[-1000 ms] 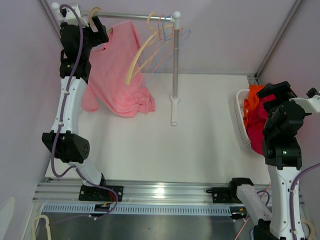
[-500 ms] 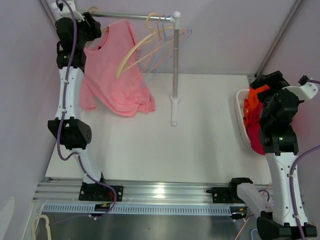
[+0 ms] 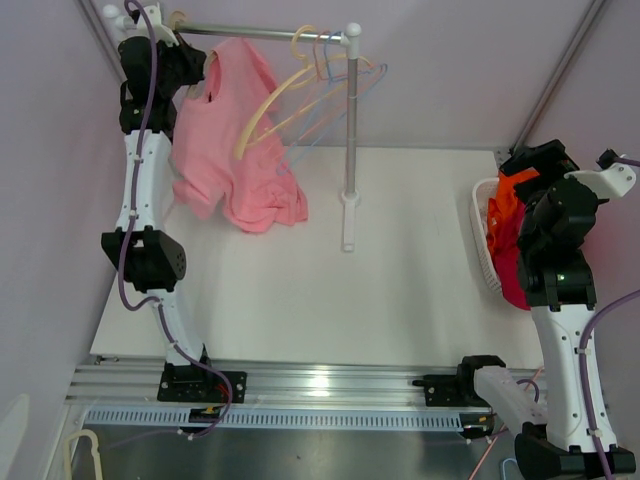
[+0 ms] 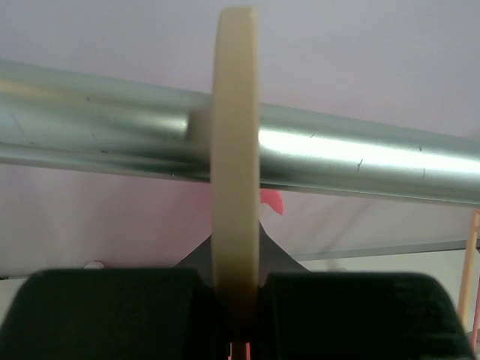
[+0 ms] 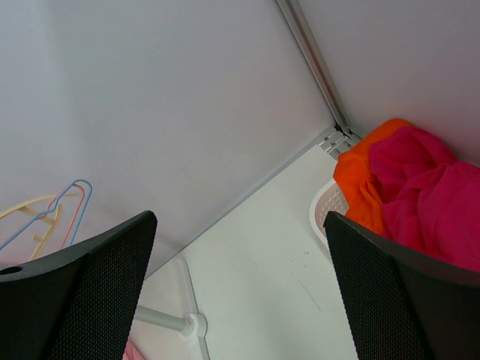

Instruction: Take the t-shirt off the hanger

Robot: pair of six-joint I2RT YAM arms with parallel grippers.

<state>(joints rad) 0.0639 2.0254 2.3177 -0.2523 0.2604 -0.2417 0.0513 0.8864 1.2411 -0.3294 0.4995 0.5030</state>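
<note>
A pink t-shirt (image 3: 225,140) hangs from a cream hanger whose hook (image 3: 180,18) sits over the left end of the metal rail (image 3: 270,32). My left gripper (image 3: 190,62) is raised to that hook. In the left wrist view the cream hook (image 4: 235,150) runs up over the rail (image 4: 360,157), and my left gripper (image 4: 235,281) is shut on its lower part. A scrap of pink cloth (image 4: 272,201) shows behind it. My right gripper (image 3: 535,168) hovers over the basket at the right, open (image 5: 240,225), with nothing between its fingers.
Empty cream (image 3: 275,100) and blue (image 3: 330,60) hangers hang near the rail's right end, by the rack's upright post (image 3: 351,120). A white basket (image 3: 482,230) with orange and red clothes (image 3: 510,235) stands at the table's right edge. Walls close in left and behind.
My left gripper has shut on the hanger hook, and its arm has come down a little at the rail. The t-shirt has swung slightly. My right arm shifted a little, then held still.
</note>
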